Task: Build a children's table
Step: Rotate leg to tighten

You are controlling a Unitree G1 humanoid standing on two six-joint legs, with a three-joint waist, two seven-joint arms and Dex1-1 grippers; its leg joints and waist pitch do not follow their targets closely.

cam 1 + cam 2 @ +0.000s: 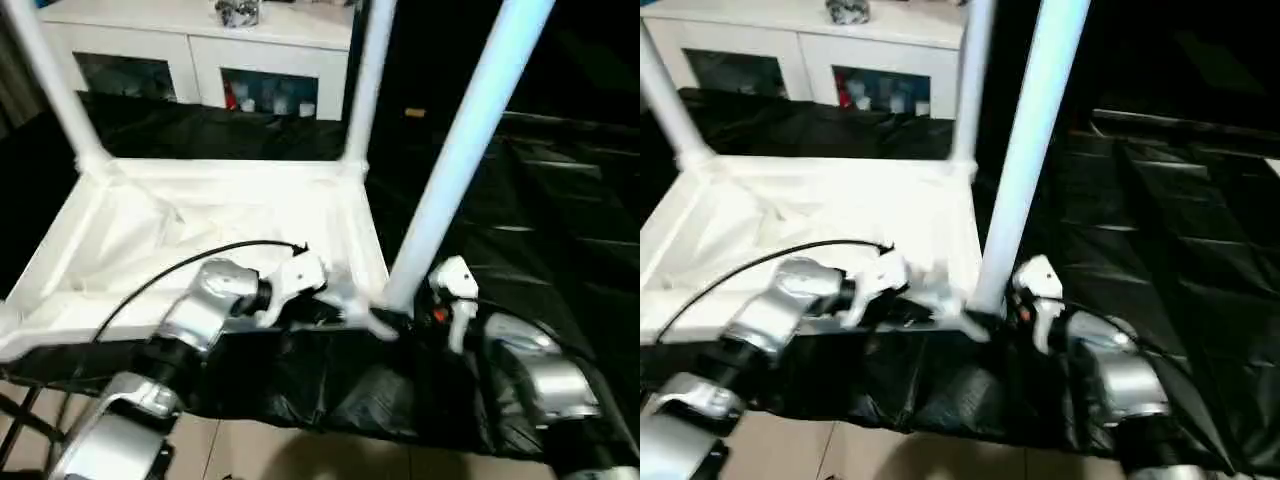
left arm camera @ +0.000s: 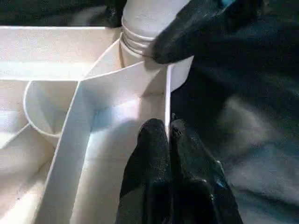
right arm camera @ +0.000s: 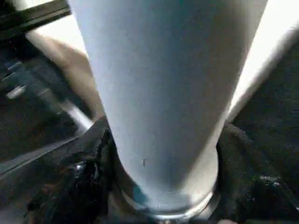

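Note:
The children's table top (image 1: 200,230) lies upside down on a black sheet, ribbed underside up. Two white legs (image 1: 50,80) (image 1: 372,70) stand upright in its far corners. A third leg (image 1: 460,150) rises, slightly tilted, from the near right corner, its ridged collar (image 2: 140,39) at the corner socket. My right gripper (image 1: 402,322) is closed around the base of this leg, with black fingers (image 3: 88,172) on both sides of the tube. My left gripper (image 2: 167,135) is shut on the thin rim wall of the top, just beside that corner.
A white cabinet (image 1: 200,50) with glass doors stands behind the table top. The black sheet (image 1: 560,220) stretches away to the right. Tiled floor (image 1: 300,450) shows below the near edge. A black cable (image 1: 180,262) arcs over my left forearm.

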